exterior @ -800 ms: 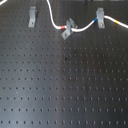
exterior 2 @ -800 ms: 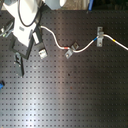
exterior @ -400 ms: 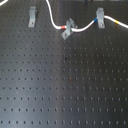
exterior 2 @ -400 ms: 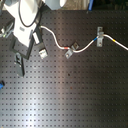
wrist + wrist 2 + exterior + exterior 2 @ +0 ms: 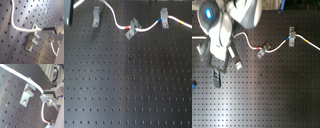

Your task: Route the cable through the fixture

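Note:
A white cable (image 5: pixel 116 21) runs from the top edge of the first exterior view down into a small middle clip (image 5: pixel 131 28), then up through the right fixture (image 5: pixel 164 19) and off to the right. The left fixture (image 5: pixel 96 17) stands beside the cable with nothing in it. In both wrist views my gripper (image 5: pixel 44 29) (image 5: pixel 44 94) is shut on the cable (image 5: pixel 22 77), just above a grey fixture (image 5: pixel 33 39) (image 5: pixel 27 94). In the second exterior view the arm (image 5: pixel 222 30) covers a middle stretch of the cable. My gripper is out of the first exterior view.
The black perforated board (image 5: pixel 129 85) fills both exterior views. In the second exterior view dark parts (image 5: pixel 216 77) hang below the arm near a small fixture (image 5: pixel 237 64). A metal frame (image 5: pixel 51 71) stands beyond the board's edge.

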